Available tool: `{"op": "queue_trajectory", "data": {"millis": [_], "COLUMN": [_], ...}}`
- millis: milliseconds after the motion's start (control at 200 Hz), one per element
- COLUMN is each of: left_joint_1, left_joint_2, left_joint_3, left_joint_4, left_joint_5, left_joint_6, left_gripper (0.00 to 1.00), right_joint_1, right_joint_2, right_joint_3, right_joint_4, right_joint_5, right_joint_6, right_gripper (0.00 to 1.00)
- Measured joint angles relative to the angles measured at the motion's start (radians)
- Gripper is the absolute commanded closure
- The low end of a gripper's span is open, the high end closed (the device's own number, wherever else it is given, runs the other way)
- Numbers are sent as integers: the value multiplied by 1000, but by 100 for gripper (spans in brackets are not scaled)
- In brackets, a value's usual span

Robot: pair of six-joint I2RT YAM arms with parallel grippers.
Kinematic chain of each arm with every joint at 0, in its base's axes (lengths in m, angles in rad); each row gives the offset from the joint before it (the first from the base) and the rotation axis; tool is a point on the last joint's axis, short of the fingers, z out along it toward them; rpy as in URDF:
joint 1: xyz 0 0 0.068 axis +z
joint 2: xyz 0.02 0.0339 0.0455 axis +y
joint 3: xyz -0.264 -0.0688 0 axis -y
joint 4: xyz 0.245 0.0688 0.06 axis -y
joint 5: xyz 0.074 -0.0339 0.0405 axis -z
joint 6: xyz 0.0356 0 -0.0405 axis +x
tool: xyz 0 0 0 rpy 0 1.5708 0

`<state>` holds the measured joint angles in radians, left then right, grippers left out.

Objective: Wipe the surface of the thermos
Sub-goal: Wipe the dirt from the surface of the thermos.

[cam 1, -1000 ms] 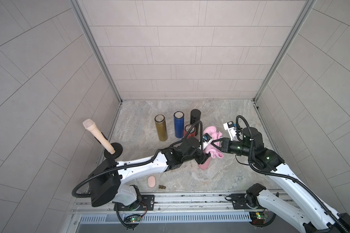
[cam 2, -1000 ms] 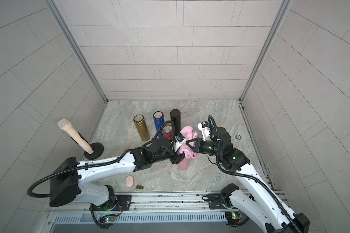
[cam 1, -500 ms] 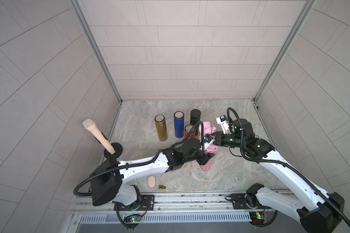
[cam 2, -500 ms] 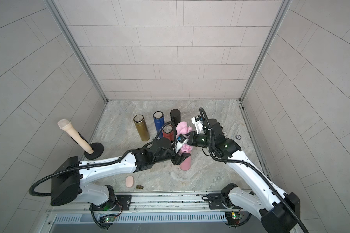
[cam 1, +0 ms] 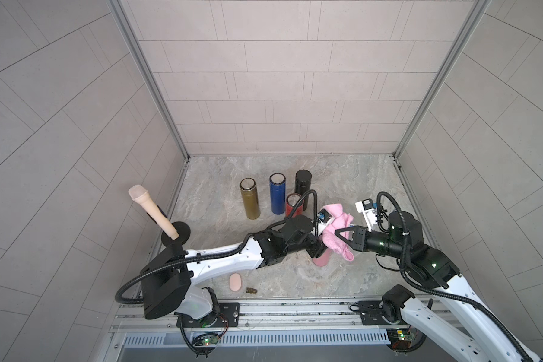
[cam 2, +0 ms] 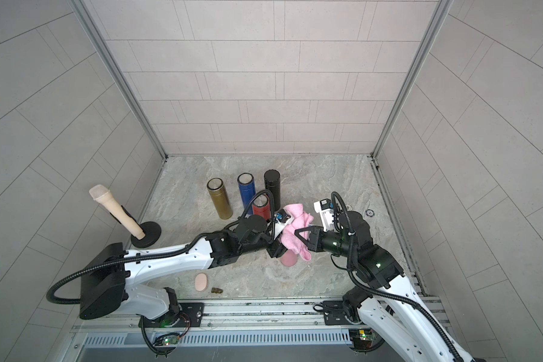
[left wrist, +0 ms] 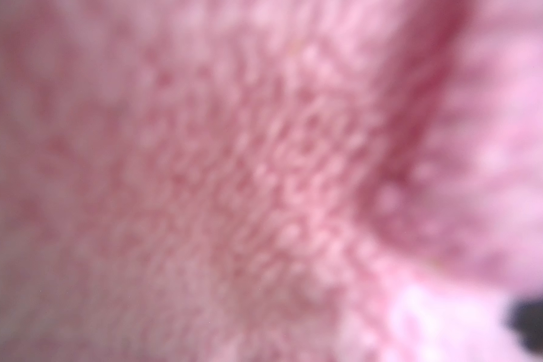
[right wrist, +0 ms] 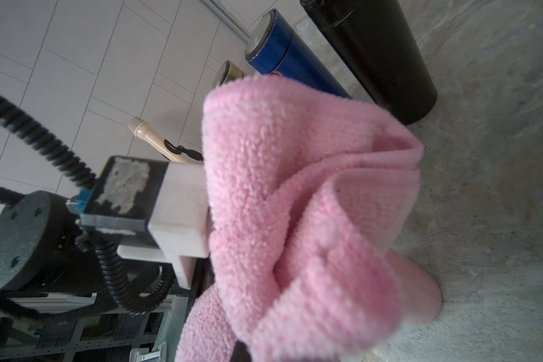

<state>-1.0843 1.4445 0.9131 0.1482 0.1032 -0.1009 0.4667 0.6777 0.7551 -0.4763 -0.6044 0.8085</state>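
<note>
A pink thermos [cam 1: 322, 259] [cam 2: 288, 259] leans over the marble floor, only its lower end showing. My left gripper [cam 1: 316, 250] [cam 2: 275, 249] is shut on its body. A pink cloth [cam 1: 335, 226] [cam 2: 295, 228] lies draped over the rest of the thermos. From the right, my right gripper [cam 1: 339, 233] [cam 2: 297, 233] is shut on that cloth. In the right wrist view the cloth [right wrist: 295, 203] fills the middle, with the thermos's end [right wrist: 417, 291] poking out below it. The left wrist view is filled by blurred cloth [left wrist: 264, 172], which hides the jaws.
Gold [cam 1: 250, 202], blue [cam 1: 277, 193], black [cam 1: 302, 185] and red [cam 1: 293, 203] thermoses stand just behind the arms. A microphone on a round stand [cam 1: 156, 216] leans at the left wall. A pink oval lid [cam 1: 235, 281] and a small brown object [cam 1: 251, 290] lie near the front edge.
The right gripper carried the cloth toward the thermos's far, upper end half a second ago and has drawn back toward the near end. The left arm has stayed put.
</note>
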Motion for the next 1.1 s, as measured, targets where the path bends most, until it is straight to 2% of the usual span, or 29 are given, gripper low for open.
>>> {"op": "queue_trajectory", "data": {"millis": [275, 430, 535, 700, 896, 1101], "left_joint_1": [3, 2, 1, -5, -12, -12], "left_joint_2": [8, 14, 19, 19, 19, 19], "left_joint_3": [11, 16, 20, 20, 20, 20], "left_joint_4": [-4, -4, -3, -3, -3, -2], "left_joint_5": [10, 9, 8, -5, -18, -28], "left_joint_6": [-3, -3, -4, 5, 8, -8], "left_gripper": [100, 100, 100, 100, 100, 100], "right_joint_1": [0, 0, 5, 6, 11, 6], "right_joint_2": [229, 342, 359, 282, 87, -130], "right_joint_3": [161, 204, 179, 119, 76, 55], "right_joint_4": [18, 58, 103, 124, -12, -172], "right_joint_5": [91, 77, 57, 21, 3, 122], "right_joint_6": [-76, -75, -67, -69, -79, -79], "right_gripper": [100, 100, 100, 100, 100, 100]}}
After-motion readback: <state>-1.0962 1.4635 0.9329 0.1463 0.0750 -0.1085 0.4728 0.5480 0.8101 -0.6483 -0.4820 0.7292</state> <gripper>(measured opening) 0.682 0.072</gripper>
